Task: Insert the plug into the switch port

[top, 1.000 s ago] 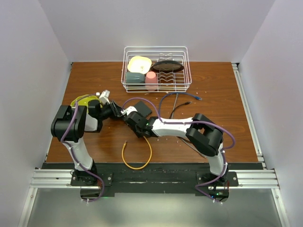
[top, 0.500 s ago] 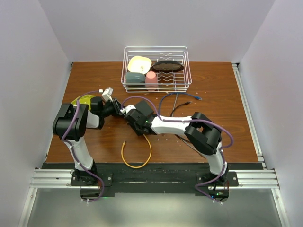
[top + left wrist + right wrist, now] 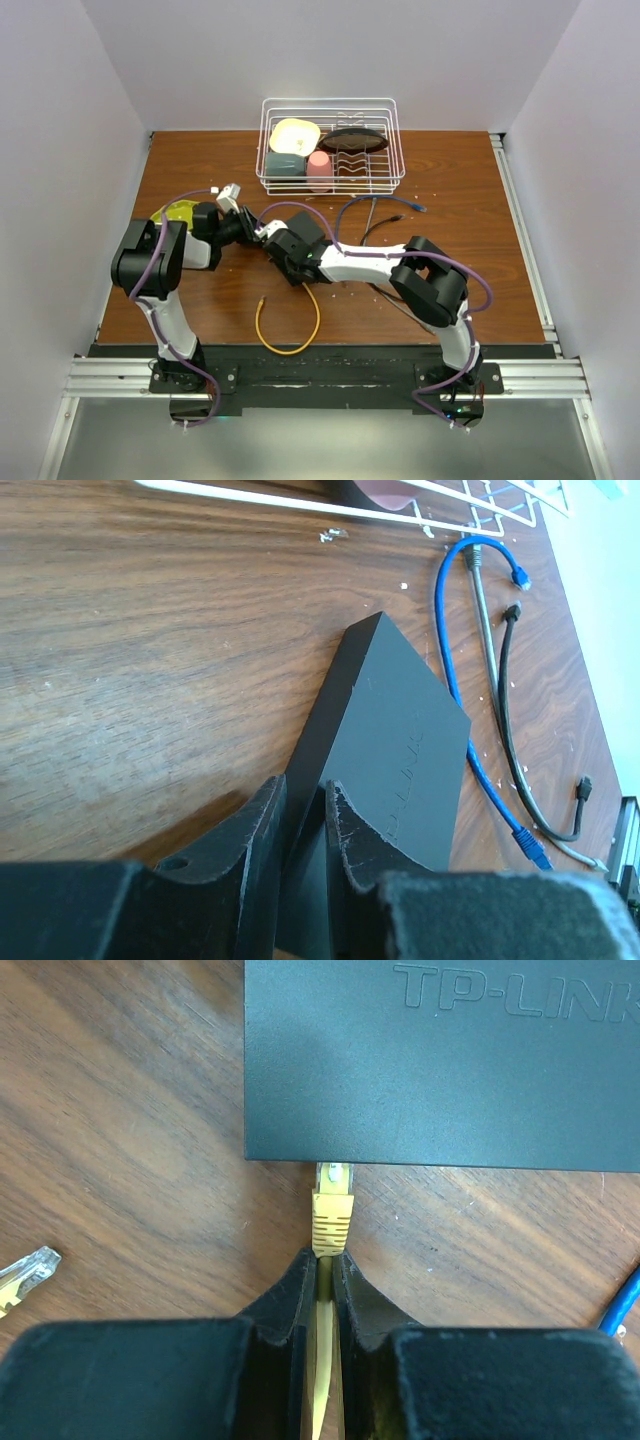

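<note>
Up close, yellow plug (image 3: 332,1215), flat dk-grey switch (image 3: 450,1060)

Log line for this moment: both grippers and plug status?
left gripper: shut on switch | right gripper: shut on yellow cable behind plug | plug: tip at switch edge, seating not visible

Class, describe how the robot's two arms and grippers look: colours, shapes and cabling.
The left arm and right arm have white links, bulky black joints and a looping purple cable each. The left gripper and right gripper have matte black, tapered fingers.
</note>
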Controlling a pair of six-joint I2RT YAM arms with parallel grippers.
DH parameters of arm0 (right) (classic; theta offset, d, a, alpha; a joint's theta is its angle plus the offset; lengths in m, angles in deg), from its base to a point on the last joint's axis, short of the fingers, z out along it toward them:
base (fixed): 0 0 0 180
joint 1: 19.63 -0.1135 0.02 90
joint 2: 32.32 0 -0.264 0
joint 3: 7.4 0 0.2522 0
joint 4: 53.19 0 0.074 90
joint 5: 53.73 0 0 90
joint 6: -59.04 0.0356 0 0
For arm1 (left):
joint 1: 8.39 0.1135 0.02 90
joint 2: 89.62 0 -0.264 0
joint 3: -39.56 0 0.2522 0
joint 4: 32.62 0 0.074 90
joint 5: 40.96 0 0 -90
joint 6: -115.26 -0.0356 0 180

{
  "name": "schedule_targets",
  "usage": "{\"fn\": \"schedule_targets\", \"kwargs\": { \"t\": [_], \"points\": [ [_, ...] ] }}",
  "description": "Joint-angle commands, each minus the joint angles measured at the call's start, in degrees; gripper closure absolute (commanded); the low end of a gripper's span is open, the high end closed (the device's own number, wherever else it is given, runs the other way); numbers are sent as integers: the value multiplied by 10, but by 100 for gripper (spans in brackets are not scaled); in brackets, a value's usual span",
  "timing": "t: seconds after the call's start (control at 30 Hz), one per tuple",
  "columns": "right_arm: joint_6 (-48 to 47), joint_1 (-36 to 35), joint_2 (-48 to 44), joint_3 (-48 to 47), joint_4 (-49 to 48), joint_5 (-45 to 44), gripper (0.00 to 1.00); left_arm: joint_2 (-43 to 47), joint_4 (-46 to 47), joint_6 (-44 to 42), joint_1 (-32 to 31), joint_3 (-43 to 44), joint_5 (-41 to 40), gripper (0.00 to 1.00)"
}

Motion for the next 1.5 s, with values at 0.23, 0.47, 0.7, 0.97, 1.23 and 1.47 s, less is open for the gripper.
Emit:
{"fn": "schedule_targets", "kwargs": {
  "t": [0.23,0.47,0.7,0.97,1.23,1.47],
  "points": [
    [28,10,-6,43,-94,6,84,63,-250,-27,-31,-11,-76,62],
    [43,1,-33,52,-45,-6,63,78,-275,-32,-22,-6,-131,46],
    [51,-10,-68,58,-2,-3,38,121,-328,-52,-9,22,-202,31],
    [58,-11,-184,109,5,-40,13,258,-338,-58,-8,12,-208,19],
    [70,7,-204,110,44,-111,10,330,-338,-44,-8,12,-159,18],
    [78,78,-210,156,31,-63,15,350,-369,-74,-56,50,-159,18]
  ]
}}
